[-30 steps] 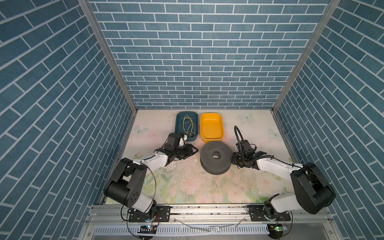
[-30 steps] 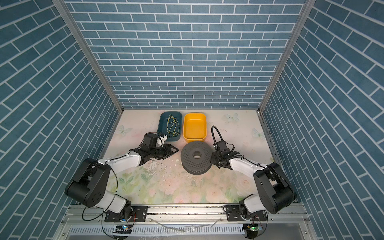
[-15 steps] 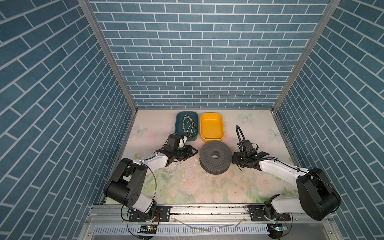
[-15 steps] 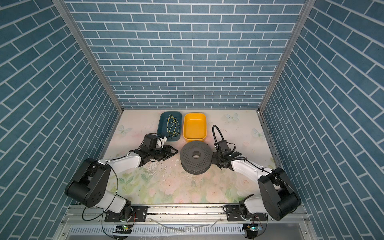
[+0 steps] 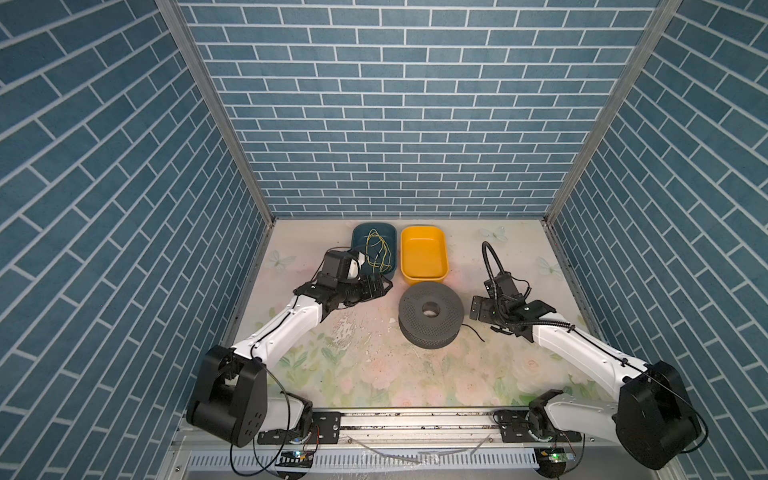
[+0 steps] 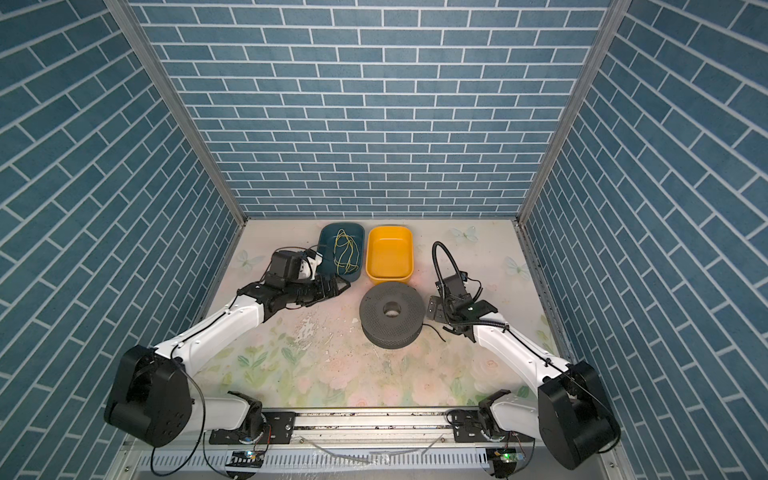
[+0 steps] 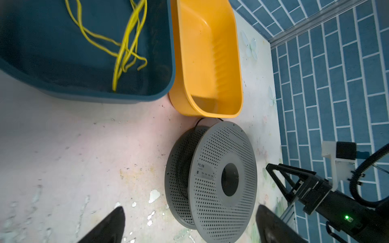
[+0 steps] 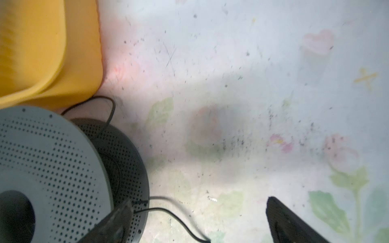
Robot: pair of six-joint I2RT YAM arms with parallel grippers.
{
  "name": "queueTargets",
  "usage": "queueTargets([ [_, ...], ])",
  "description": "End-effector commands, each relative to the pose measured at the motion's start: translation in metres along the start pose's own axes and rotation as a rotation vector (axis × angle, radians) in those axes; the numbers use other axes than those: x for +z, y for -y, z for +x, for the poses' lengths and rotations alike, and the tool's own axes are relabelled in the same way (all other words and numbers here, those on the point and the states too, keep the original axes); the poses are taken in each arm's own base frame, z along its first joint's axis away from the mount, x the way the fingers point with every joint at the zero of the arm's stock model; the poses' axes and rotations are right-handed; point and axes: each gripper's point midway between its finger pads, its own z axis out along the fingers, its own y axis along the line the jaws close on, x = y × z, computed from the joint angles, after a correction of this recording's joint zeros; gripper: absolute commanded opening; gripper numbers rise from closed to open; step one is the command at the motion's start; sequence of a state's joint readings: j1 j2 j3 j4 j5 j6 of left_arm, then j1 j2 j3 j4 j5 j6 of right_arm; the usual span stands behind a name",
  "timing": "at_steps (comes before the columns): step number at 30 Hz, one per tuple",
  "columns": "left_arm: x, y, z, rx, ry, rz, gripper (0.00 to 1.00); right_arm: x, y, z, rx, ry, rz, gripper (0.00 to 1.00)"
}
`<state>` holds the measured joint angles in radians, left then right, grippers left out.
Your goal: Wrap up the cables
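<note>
A grey perforated spool (image 5: 431, 313) (image 6: 392, 313) lies flat mid-table, with the black cables (image 7: 182, 168) wound between its flanges. A loose tail of the cables (image 5: 473, 332) (image 8: 174, 216) trails off the spool's right side onto the mat. My right gripper (image 5: 485, 321) (image 8: 197, 218) stands open just right of the spool, the tail lying untouched between its fingers. A small loop (image 8: 109, 107) bulges out by the yellow tray. My left gripper (image 5: 380, 286) (image 7: 189, 227) is open and empty, left of the spool and pointing at it.
A dark blue tray (image 5: 357, 237) holding a thin yellow-green wire (image 5: 376, 249) and a yellow tray (image 5: 423, 253) sit side by side just behind the spool. Blue brick walls close in the back and both sides. The floral mat (image 5: 374, 365) runs toward the front rail.
Both grippers have opened wide. The right arm has drawn back slightly to the right, and the cable tail now lies loose on the mat.
</note>
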<state>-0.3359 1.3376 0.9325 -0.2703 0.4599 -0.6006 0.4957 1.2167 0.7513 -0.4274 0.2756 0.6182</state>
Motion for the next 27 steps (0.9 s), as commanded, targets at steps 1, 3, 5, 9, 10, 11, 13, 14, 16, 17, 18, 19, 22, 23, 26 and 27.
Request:
queueTargets([
  [1,-0.017,-0.02,-0.004,0.031,-0.022,-0.108,1.0,-0.016,0.017,-0.039,-0.033,0.123,0.089,0.99],
  [3,-0.025,-0.024,-0.016,0.028,0.006,-0.117,1.0,-0.018,0.021,-0.053,-0.071,0.177,0.117,0.99],
  [5,-0.032,-0.032,-0.03,0.072,0.051,-0.164,1.0,-0.023,0.03,-0.067,-0.1,0.23,0.173,0.99],
  [9,-0.052,-0.061,-0.059,0.292,0.165,-0.324,1.0,-0.02,0.045,-0.088,-0.23,0.34,0.283,0.99],
  [10,-0.057,-0.073,-0.064,0.299,0.181,-0.346,1.0,-0.017,0.048,-0.091,-0.249,0.365,0.301,0.99],
  [11,-0.061,-0.086,-0.07,0.299,0.201,-0.357,1.0,-0.013,0.052,-0.093,-0.25,0.389,0.314,0.99],
  [13,-0.064,-0.108,-0.08,0.299,0.271,-0.37,1.0,-0.005,0.062,-0.096,-0.219,0.402,0.32,0.99],
  [14,-0.065,-0.118,-0.084,0.333,0.316,-0.385,1.0,0.0,0.065,-0.098,-0.211,0.401,0.313,0.99],
  [16,-0.071,-0.141,-0.087,0.383,0.406,-0.458,1.0,0.009,0.07,-0.102,-0.221,0.409,0.318,0.99],
  [17,-0.071,-0.154,-0.086,0.393,0.434,-0.484,1.0,0.014,0.07,-0.104,-0.241,0.421,0.318,0.99],
  [18,-0.068,-0.171,-0.081,0.394,0.437,-0.513,1.0,0.017,0.072,-0.107,-0.247,0.445,0.318,0.98],
  [19,-0.064,-0.18,-0.08,0.411,0.445,-0.526,1.0,0.021,0.072,-0.108,-0.257,0.462,0.309,0.98],
  [22,-0.056,-0.2,-0.072,0.477,0.503,-0.574,1.0,0.032,0.078,-0.107,-0.258,0.502,0.287,0.99],
  [23,-0.058,-0.201,-0.073,0.492,0.548,-0.58,1.0,0.035,0.082,-0.107,-0.246,0.519,0.287,0.98],
  [26,-0.056,-0.207,-0.076,0.457,0.528,-0.565,1.0,0.046,0.089,-0.101,-0.251,0.533,0.29,0.98],
  [27,-0.057,-0.207,-0.075,0.453,0.531,-0.563,1.0,0.05,0.09,-0.098,-0.258,0.542,0.277,0.98],
])
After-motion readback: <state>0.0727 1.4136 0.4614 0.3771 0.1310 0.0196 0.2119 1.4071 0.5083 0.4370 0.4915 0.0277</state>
